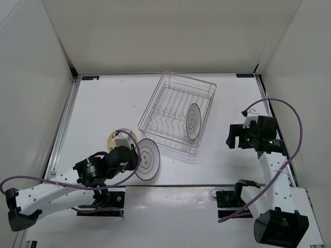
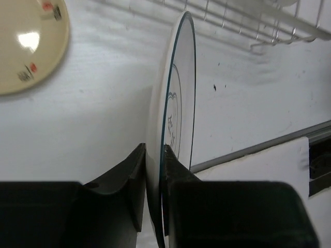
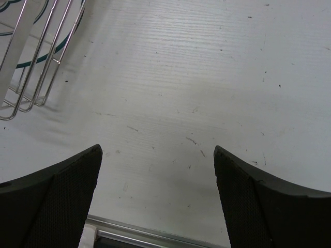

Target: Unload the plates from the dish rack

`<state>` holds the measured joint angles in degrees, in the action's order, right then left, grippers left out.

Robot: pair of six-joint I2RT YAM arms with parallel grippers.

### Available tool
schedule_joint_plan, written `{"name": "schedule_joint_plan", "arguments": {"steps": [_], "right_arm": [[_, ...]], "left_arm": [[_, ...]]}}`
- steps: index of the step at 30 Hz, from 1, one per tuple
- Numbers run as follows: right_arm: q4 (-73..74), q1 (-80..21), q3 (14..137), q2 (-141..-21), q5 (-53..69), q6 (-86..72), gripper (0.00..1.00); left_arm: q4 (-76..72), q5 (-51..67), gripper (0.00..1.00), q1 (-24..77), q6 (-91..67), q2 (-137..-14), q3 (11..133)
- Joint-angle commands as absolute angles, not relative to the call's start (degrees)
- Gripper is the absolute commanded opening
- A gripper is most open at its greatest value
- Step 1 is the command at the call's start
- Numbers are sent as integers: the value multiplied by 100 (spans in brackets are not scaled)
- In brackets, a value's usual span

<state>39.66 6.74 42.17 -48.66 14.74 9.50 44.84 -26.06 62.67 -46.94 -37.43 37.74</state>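
Left wrist view: the left gripper clamps a white plate on edge by its rim, probably to lay it by the tan plate lying flat in front of the dish rack. A second white plate stands upright between the rack's dividers. The right gripper, right of the rack, is spread wide and holds nothing.

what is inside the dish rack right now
One white plate stands on edge in the dish rack, among its divider wires, toward the right side. The other slots look empty; the open wires hide little.

A white table inside plain white walls
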Motion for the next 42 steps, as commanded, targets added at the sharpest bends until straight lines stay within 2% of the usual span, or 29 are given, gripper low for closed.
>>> {"name": "schedule_joint_plan", "arguments": {"steps": [1, 7, 9, 10, 14, 16, 18, 20, 22, 26, 27, 29, 30, 31, 36, 37, 42], "right_arm": [[4008, 668, 4201, -4790, 1626, 1055, 90], [4034, 677, 4210, -4790, 1644, 1064, 90], [4025, 677, 4201, -4764, 1626, 1055, 90], [4017, 677, 4192, -4746, 1626, 1063, 90], [4017, 677, 4201, -4764, 1556, 1046, 90], [4025, 677, 4201, -4772, 1521, 1028, 90], [3999, 685, 4201, -4781, 1468, 1002, 90], [3990, 677, 4210, -4807, 1424, 967, 90], [3981, 694, 4236, -4843, 1397, 923, 90], [4025, 685, 4298, -5044, 1389, 800, 90], [4025, 677, 4341, -5062, 1380, 791, 90], [4052, 659, 4377, -5168, 1389, 756, 90], [4113, 659, 4447, -5194, 1415, 756, 90], [4244, 650, 4578, -5264, 1441, 773, 90], [4595, 659, 5421, -5554, 1556, 1045, 90], [4797, 659, 5954, -5720, 1599, 1211, 90], [5563, 633, 7188, -6503, 2574, 1249, 90]], "left_arm": [[3535, -1961, 0, 6197, -5711, -3928, 3402], [2550, -610, 0, 5600, -6029, -4658, 2683], [2058, -248, 0, 5134, -6187, -4904, 2488], [1561, 293, 0, 4889, -6248, -5026, 2200], [1038, 887, 0, 4439, -6451, -5650, 1925], [959, 1028, 3, 4386, -6373, -5897, 1916], [897, 1116, 21, 4272, -6285, -6152, 1907], [818, 1221, 29, 4219, -6240, -6353, 1925], [782, 1309, 45, 4122, -6144, -6512, 1942], [826, 1354, 66, 4087, -6065, -6732, 1916], [887, 1354, 76, 4087, -6047, -6785, 1933], [967, 1301, 86, 4087, -6012, -6776, 1951], [1063, 1301, 97, 4043, -5968, -6776, 1969], [1098, 1292, 100, 4017, -5933, -6750, 1986], [1845, 1029, 100, 3982, -5626, -6514, 2399], [1907, 985, 100, 3981, -5477, -6417, 2460], [2285, 607, 100, 3981, -5055, -6196, 2829]]}}
